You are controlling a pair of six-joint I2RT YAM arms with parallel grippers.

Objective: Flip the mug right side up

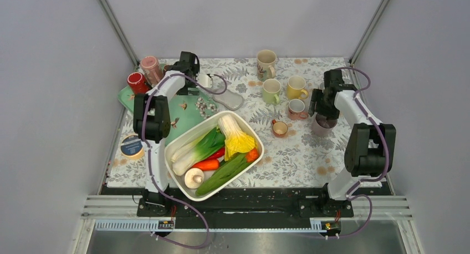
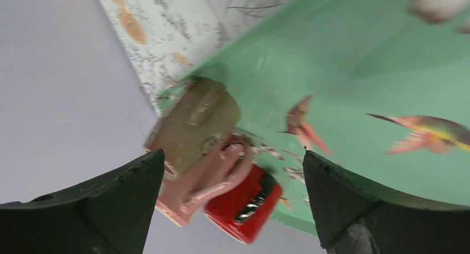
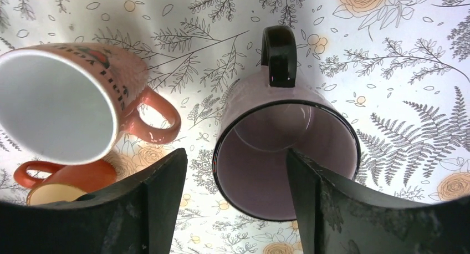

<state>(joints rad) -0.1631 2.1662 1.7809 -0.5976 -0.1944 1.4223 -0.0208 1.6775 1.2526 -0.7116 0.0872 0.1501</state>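
Observation:
A pink mug (image 1: 151, 69) stands upside down on the green cutting board (image 1: 191, 116) at the far left, its base up. In the left wrist view the pink mug (image 2: 194, 148) lies ahead between my fingers, touching a red mug (image 2: 244, 207). My left gripper (image 1: 169, 69) is open and empty, just right of the pink mug. My right gripper (image 1: 323, 105) is open over an upright lilac mug (image 3: 285, 154) with a black handle. One fingertip (image 3: 310, 193) overlaps its opening, and the other is outside the rim.
A red mug (image 1: 136, 82) sits beside the pink one. Several upright mugs (image 1: 271, 90) stand at the far centre and right. A white tub of vegetables (image 1: 213, 154) fills the middle. A tape roll (image 1: 132, 146) lies at the left edge. A salmon mug (image 3: 61, 104) is left of the lilac one.

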